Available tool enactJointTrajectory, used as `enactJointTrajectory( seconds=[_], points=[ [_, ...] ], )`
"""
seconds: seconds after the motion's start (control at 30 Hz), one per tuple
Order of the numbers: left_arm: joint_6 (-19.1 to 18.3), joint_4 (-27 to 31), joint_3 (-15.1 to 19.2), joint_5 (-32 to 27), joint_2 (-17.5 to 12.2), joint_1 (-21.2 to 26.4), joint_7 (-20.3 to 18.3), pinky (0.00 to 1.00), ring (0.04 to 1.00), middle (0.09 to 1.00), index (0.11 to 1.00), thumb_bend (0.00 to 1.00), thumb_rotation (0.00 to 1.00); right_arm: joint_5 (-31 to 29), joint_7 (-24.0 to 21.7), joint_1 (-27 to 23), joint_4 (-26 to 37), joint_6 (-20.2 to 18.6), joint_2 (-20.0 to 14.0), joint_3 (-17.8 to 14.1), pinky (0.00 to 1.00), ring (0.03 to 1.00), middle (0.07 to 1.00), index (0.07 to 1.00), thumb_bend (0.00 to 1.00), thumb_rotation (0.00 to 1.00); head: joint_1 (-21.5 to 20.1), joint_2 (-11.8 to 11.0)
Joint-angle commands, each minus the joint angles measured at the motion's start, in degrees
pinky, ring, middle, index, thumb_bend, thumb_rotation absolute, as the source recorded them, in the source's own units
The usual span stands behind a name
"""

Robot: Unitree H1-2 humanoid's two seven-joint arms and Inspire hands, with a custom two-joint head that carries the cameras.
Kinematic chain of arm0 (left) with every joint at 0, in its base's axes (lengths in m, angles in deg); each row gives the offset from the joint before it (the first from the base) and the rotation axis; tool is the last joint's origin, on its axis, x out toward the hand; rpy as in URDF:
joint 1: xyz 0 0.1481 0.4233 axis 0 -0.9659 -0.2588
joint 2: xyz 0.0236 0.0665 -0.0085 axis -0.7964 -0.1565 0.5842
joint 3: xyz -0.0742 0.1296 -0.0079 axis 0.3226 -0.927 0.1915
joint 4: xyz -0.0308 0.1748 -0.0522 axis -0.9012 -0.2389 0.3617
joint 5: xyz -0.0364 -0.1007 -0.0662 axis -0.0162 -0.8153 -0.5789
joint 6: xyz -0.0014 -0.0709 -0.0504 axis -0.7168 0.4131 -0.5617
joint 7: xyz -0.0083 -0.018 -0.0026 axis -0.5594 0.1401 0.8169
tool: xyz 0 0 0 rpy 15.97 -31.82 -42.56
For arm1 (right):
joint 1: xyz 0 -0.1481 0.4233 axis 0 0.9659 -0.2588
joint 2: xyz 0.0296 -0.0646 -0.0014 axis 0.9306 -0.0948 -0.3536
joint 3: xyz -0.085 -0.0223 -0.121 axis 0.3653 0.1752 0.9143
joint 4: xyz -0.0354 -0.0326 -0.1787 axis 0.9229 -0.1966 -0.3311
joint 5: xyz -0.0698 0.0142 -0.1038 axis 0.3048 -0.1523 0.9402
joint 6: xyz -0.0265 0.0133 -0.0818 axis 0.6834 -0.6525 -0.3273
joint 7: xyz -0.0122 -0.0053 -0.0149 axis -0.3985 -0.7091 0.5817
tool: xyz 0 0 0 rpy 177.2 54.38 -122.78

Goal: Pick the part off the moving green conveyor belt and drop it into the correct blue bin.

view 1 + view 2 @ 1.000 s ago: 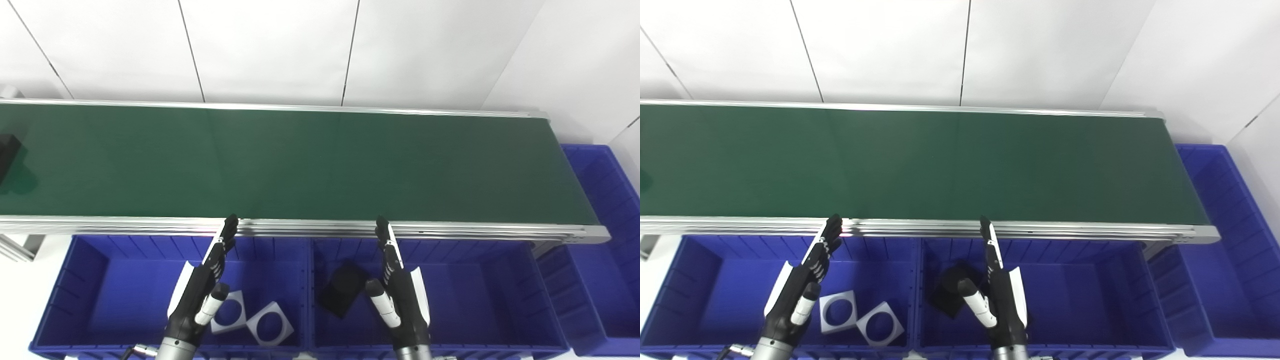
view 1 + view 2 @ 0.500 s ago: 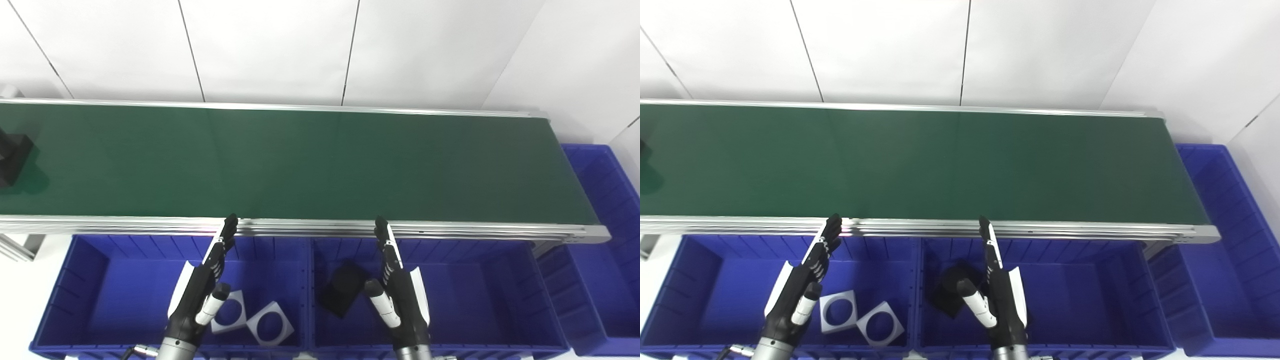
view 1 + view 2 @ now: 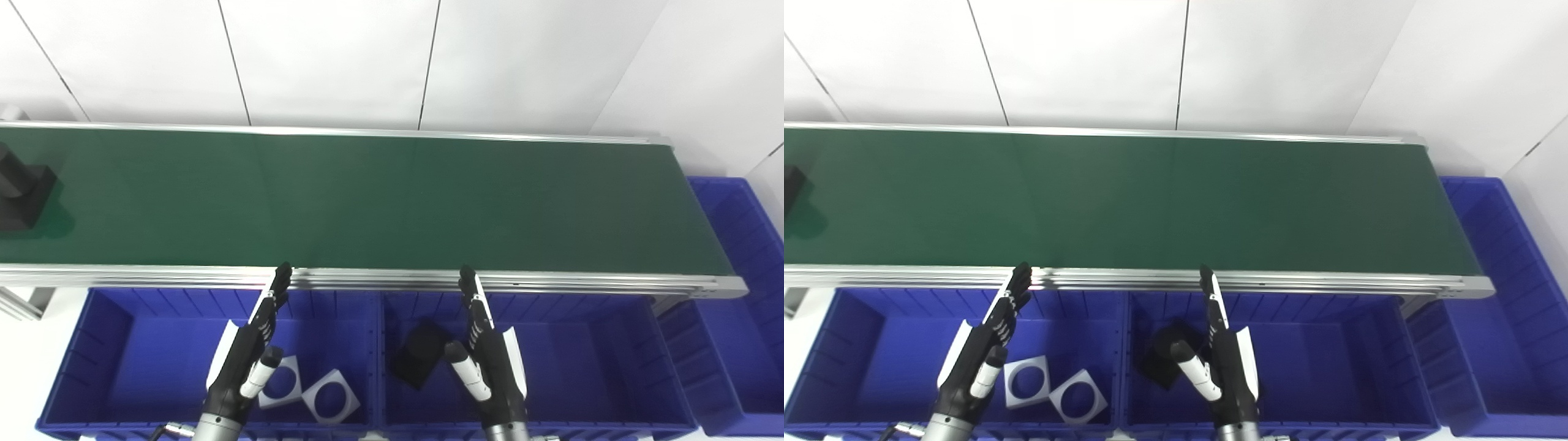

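A: Part [image 3: 21, 193] at the far left end of the green conveyor belt [image 3: 380, 202], black and blocky, cut off by the picture's edge in the left eye view; only a corner of it shows in the right eye view

B: And the hands?

A: Left hand [image 3: 248, 346] hangs over the left blue bin [image 3: 110, 343], fingers stretched out straight and apart, tips reaching the belt's near metal rail [image 3: 380, 278]. It grasps nothing. Right hand [image 3: 487, 352] is the same over the middle blue bin [image 3: 588, 349]: fingers extended toward the rail, thumb held out to the side, palm bare

B: What lies in the bins?

A: Two white square plates [image 3: 306, 392], each with a round hole, on the floor of the left bin, just beside the left hand's wrist. A flat black piece [image 3: 419, 355] lies tilted in the middle bin, near its left wall, next to the right hand's thumb. A third blue bin [image 3: 744, 306] stands past the belt's right end

B: So the part is well apart from both hands?

A: Yes, far to the left of them, on the belt
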Motion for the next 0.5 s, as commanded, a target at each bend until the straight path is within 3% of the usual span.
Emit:
enactJointTrajectory(
  seconds=[0.0,0.47],
  points=[
    [2.5,1.1,0.0,-0.2,-0.1,0.7,0.8,1.0,1.0,1.0,1.0,0.85,1.0,-0.1,-1.1,0.0,1.5,2.8,0.4,0.1,1.0,1.0,1.0,1.0,0.76,0.86,0.0,0.0],
    [2.5,1.2,0.2,-0.4,-0.1,0.5,0.9,0.99,0.997,1.0,1.0,0.84,1.0,-0.2,-2.0,0.3,1.8,2.5,0.9,-0.4,1.0,1.0,1.0,1.0,0.79,0.86,0.0,0.1]
  ],
)
